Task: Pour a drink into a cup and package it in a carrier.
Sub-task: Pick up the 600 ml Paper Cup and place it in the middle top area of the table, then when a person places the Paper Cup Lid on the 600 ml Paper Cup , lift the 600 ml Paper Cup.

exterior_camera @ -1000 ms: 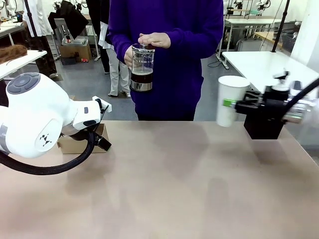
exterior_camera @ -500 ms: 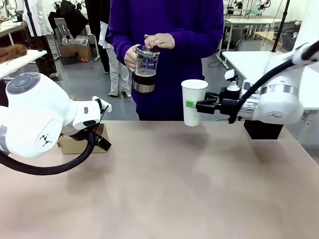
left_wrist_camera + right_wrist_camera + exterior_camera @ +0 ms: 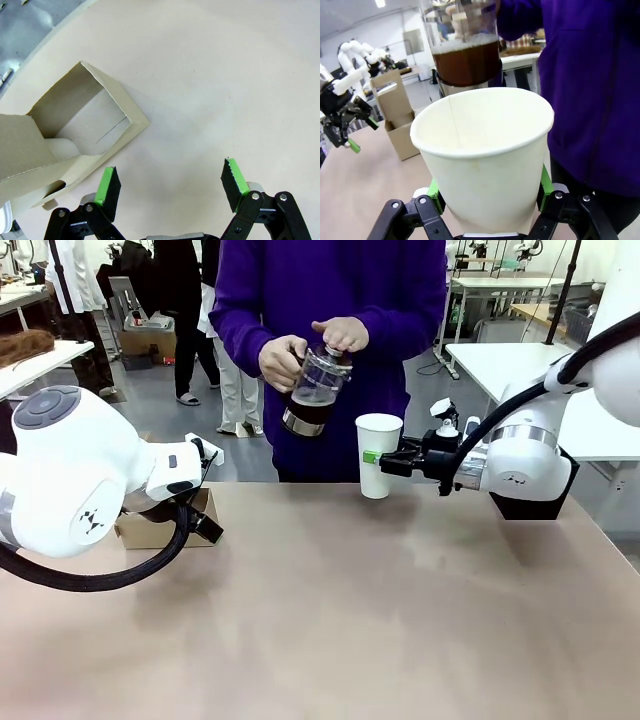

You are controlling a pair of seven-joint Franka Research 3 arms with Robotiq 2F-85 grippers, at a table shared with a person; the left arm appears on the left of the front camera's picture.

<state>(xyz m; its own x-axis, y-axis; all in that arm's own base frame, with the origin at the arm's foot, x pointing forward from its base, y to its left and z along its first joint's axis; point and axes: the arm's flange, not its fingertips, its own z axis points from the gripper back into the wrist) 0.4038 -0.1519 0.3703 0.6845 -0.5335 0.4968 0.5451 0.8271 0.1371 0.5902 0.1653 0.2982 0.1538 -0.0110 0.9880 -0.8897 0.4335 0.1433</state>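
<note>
your right end effector pinches the empty cup, held up over the far edge of the worktop, just below the person's tilted jug of drink. pouring comes next, so hold the cup steady. your left end effector is spread wide beside the carrier.

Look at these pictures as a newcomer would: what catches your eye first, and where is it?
Across the table, a person in purple tilts a glass jug of dark drink toward the white cup, which the right gripper holds up above the table; the cup looks empty. At the left, the open left gripper hovers beside the brown cardboard carrier.
</note>
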